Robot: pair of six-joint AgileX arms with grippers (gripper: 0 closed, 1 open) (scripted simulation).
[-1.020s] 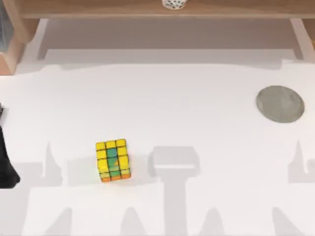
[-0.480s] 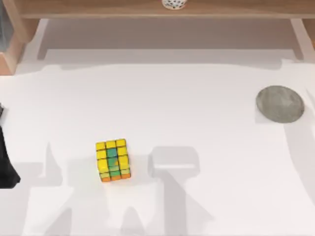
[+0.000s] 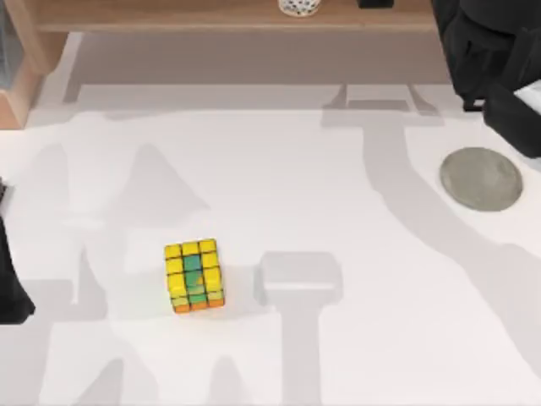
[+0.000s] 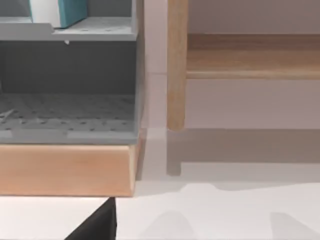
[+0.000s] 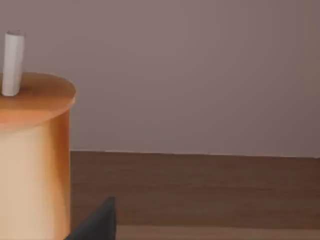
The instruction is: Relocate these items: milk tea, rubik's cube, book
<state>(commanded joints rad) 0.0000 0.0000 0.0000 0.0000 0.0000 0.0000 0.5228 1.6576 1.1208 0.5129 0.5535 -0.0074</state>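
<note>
The rubik's cube (image 3: 195, 276) sits on the white desk (image 3: 338, 203), left of centre toward the near edge. The right arm (image 3: 490, 59) reaches over the far right corner beyond the grey disc (image 3: 480, 178); whether its tool is parted I cannot tell. In the right wrist view the milk tea (image 5: 32, 150) stands close by. The left arm (image 3: 13, 279) rests at the left edge.

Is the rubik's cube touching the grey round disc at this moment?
Apart. The top view shows the rubik's cube at the table's left-centre and the grey disc far right, bare white table between.
</note>
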